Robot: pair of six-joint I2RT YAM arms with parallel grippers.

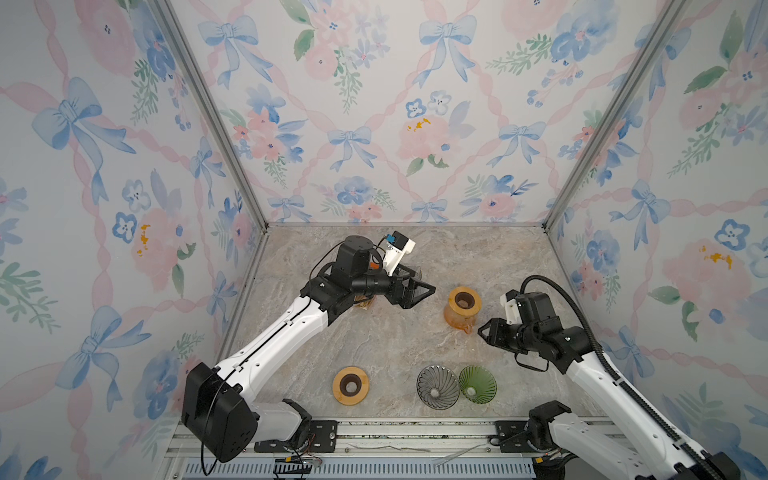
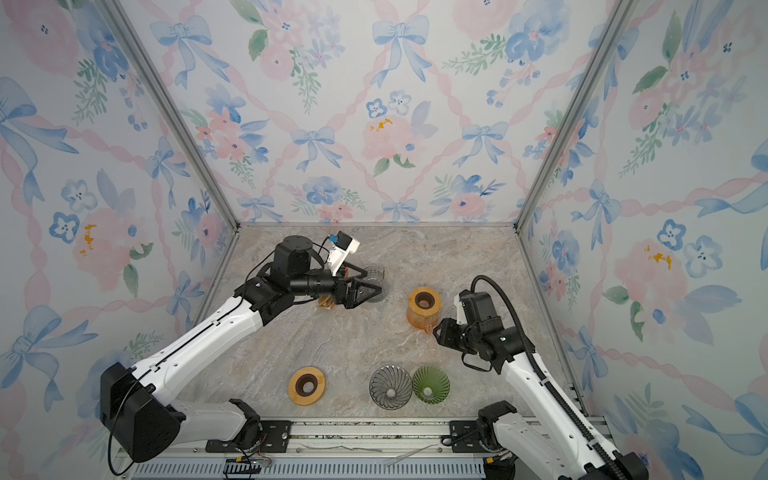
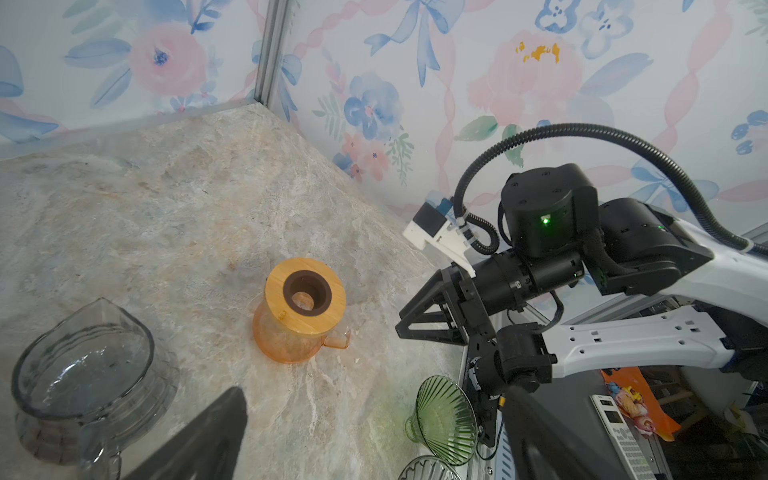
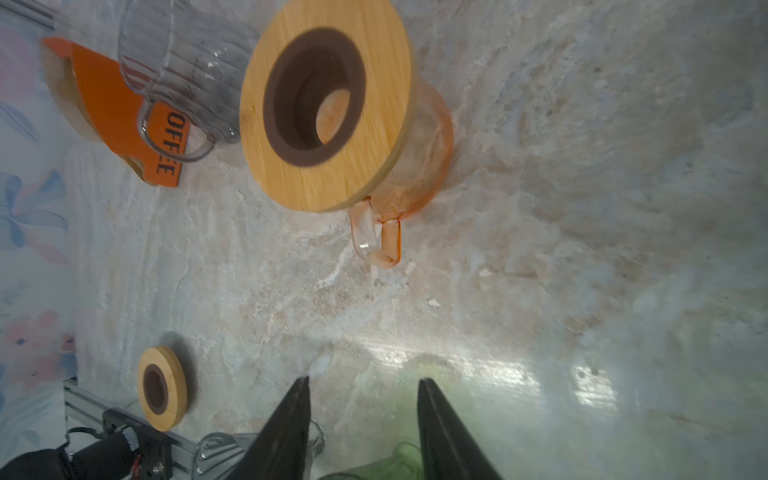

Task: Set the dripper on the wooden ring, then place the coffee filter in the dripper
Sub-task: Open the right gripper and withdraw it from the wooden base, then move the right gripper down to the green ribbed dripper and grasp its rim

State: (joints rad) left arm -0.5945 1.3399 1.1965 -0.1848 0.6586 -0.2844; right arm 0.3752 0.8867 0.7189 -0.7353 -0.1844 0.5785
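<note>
Far back on the bench [image 1: 374,340], partly under the left arm [image 1: 282,332], lies the orange coffee filter pack [image 4: 99,87]; grey dripper [image 1: 437,386] and green dripper [image 1: 478,383] stand together up front. Left end effector [image 1: 422,289] and right end effector [image 4: 363,379] are released, empty.

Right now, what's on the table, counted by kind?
Carafes: 2, orange carafe, grey carafe
Drippers: 2, grey dripper, green dripper
Bamboo lids: 2, fitted lid on the orange carafe, loose lid
Coffee filter pack: 1
Total: 7
</note>
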